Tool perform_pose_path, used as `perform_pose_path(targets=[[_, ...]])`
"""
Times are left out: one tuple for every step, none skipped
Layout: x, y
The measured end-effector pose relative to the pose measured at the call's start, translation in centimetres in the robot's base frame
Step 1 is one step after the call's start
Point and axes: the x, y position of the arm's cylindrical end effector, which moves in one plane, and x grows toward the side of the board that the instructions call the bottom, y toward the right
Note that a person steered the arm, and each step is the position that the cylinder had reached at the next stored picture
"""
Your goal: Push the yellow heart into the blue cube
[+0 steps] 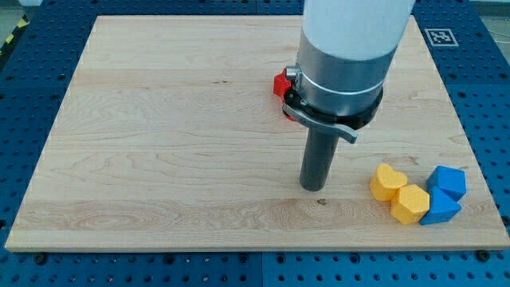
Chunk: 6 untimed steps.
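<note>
A yellow heart lies near the view's bottom right on the wooden board. Right beside it, touching, is a second yellow block of hexagon-like shape. A blue cube sits just to their right, with a blue triangular block below it, touching the second yellow block. My tip rests on the board to the left of the yellow heart, roughly a heart's width or two away from it.
A red block sits near the board's middle top, mostly hidden behind the arm's grey-and-white body. The wooden board's right edge runs close to the blue blocks. Blue perforated table surrounds the board.
</note>
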Motion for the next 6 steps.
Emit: perform_pose_path(targets=[[0.4, 0.4], [0.5, 5.6], [0.5, 9.2], [0.5, 9.7], [0.0, 9.5], [-3.0, 9.5]])
